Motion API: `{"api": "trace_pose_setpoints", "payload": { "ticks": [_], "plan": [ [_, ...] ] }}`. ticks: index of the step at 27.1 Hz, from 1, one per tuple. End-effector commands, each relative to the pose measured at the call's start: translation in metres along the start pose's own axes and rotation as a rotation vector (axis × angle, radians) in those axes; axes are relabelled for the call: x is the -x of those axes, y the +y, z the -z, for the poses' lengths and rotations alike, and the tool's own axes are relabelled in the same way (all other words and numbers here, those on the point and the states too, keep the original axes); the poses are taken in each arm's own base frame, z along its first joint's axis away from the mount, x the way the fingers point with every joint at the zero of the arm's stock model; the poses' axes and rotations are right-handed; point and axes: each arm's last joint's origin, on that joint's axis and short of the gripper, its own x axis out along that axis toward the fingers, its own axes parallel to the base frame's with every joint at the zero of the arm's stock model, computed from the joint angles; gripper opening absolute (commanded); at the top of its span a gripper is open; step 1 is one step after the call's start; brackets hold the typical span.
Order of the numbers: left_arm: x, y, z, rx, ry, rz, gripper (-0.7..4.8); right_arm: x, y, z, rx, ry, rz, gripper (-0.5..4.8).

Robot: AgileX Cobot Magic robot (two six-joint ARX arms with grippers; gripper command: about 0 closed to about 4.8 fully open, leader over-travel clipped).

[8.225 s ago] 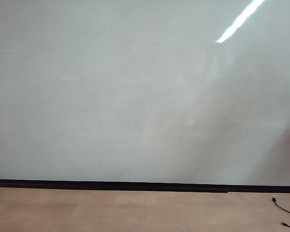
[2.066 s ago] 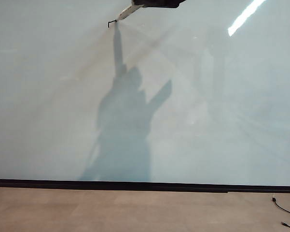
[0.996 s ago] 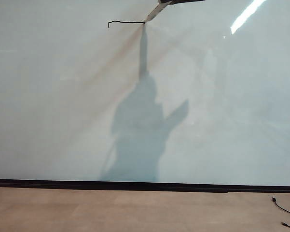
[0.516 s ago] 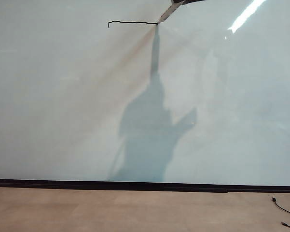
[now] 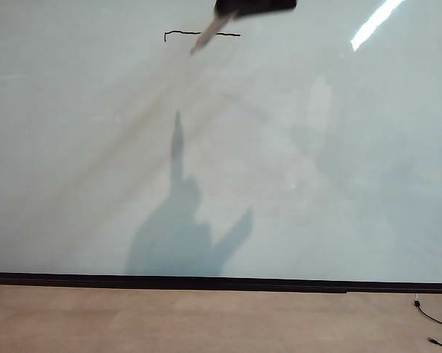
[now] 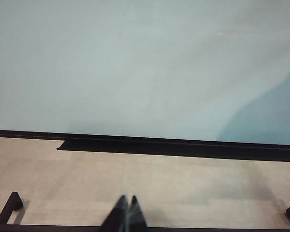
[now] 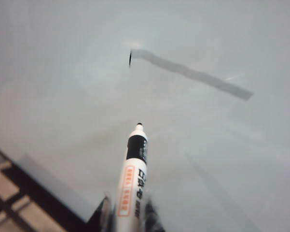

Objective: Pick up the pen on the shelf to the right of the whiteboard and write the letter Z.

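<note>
Item: the whiteboard (image 5: pixel 294 162), large, glossy, pale grey-white, with a thin black strip along its lower edge; taken here as the landmark. Item: the letter Z (image 5: pixel 202 34), incomplete; only a wobbly black top bar with a small hook at its left end stood near the whiteboard's upper edge, so the diagonal and bottom bar were judged not yet drawn. Item: the pen (image 5: pixel 210 34), slim whitish barrel with black collar and tip, in front of the whiteboard across that top bar in the exterior view; blurred there. Its long axis ran obliquely, tip lower and leftward, butt up and rightward into the gripper. In the right wrist view the tip showed clear of the surface with bare board around it, so it seemed apart from the whiteboard; the shadow standing well below the pen supported that. The slant was judged to suit starting or aiming the down-left diagonal. Item: the right gripper (image 5: pixel 254 7), black, at the whiteboard's upper edge, clamped tight on the pen's rear barrel, presumably to keep the tip steady under writing pressure. Item: the left gripper (image 6: pixel 125 220), low before the whiteboard's bottom strip, above the tan floor (image 6: pixel 183 183), fingers pressed together holding nothing, apparently parked out of the way.
</note>
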Motion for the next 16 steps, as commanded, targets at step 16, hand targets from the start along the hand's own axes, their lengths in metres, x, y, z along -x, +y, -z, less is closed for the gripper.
{"api": "trace_pose_setpoints", "payload": {
  "ticks": [16],
  "plan": [
    [0.0,0.0,-0.001,-0.005,-0.007,0.001,-0.04,-0.061,0.015,0.028,0.043,0.077,-0.081,-0.06]
  ]
}}
